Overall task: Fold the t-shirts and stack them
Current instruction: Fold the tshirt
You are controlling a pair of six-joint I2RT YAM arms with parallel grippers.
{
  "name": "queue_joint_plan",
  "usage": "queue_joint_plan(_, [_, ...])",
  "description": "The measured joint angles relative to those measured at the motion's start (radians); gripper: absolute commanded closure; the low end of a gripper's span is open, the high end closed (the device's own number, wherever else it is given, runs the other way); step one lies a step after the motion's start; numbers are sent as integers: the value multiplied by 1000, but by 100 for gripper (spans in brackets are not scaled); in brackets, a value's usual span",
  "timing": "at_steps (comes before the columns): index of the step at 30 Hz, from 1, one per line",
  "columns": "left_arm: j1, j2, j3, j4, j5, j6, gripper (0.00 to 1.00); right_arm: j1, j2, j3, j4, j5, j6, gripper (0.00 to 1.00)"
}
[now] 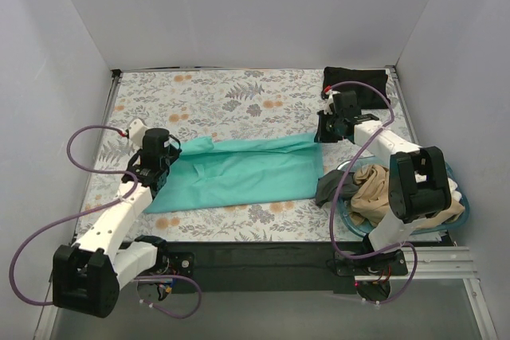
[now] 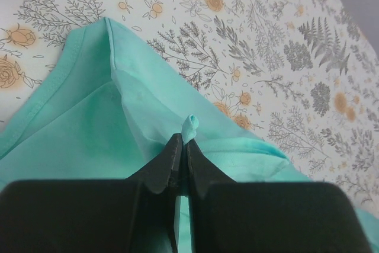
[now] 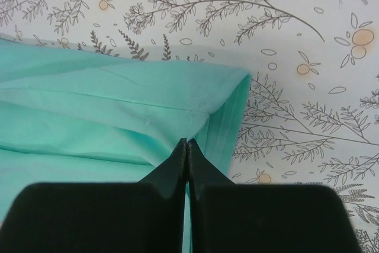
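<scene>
The teal t-shirt [image 1: 239,171] lies spread across the middle of the floral tablecloth, partly folded lengthwise. My left gripper [image 1: 162,157] is shut on its left end; in the left wrist view a pinch of teal cloth [image 2: 190,127] sticks up between the closed fingertips [image 2: 182,141]. My right gripper [image 1: 323,134] is shut on the shirt's far right corner; in the right wrist view the hem [image 3: 228,119] runs beside the closed tips [image 3: 188,143]. A folded black t-shirt [image 1: 356,79] lies at the back right. Tan [image 1: 374,190], dark grey [image 1: 331,189] and white shirts sit in the basket.
A translucent blue plastic basket [image 1: 460,211] stands at the right front, under the right arm, with the crumpled shirts in it. The floral tablecloth [image 1: 207,97] covers the table. Grey walls close in on the left, back and right. Purple cables loop beside both arms.
</scene>
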Motion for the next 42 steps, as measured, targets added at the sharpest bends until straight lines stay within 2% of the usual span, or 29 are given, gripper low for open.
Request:
queue_joint_plan(15, [-2,-150,-28,-134,-59,-171,100,0,-69,-31,10,-6,0,99])
queue_joint_plan(24, [-2,-211,-146,-208,-9,-279,100,0,-68,-54,26,-40,0,97])
queue_joint_plan(27, [-2,-206,-170,-248,11,-306,100,0,-66,-76,26,-36,3,85])
queue_joint_plan(29, [-2,-208,-178,-273,21,-327,96,0,-66,-92,26,-16,9,76])
queue_joint_plan(31, [-2,-212,-182,-301,34,-345,86,0,-67,-111,26,14,14,63])
queue_joint_plan(32, [-2,-220,-185,-311,41,-354,83,0,-68,-119,25,30,18,60])
queue_joint_plan(33, [-2,-232,-192,-322,51,-364,70,0,-70,-128,24,45,17,57])
queue_joint_plan(34, [-2,-247,-201,-335,64,-369,60,0,-77,-136,24,60,19,48])
queue_joint_plan(35, [-2,-266,-212,-345,78,-376,58,0,-87,-145,21,72,24,43])
queue_joint_plan(36, [-2,-288,-223,-357,94,-385,52,0,-101,-151,19,84,23,40])
queue_joint_plan(38, [-2,-335,-239,-384,121,-394,41,0,-137,-152,13,91,28,21])
queue_joint_plan(39, [-2,-361,-243,-398,132,-400,35,0,-159,-152,13,90,31,2])
queue_joint_plan(40, [-2,-388,-244,-411,141,-404,23,0,-182,-152,14,89,39,2])
queue_joint_plan(42, [-2,-436,-243,-423,156,-412,22,0,-216,-150,18,68,32,2])
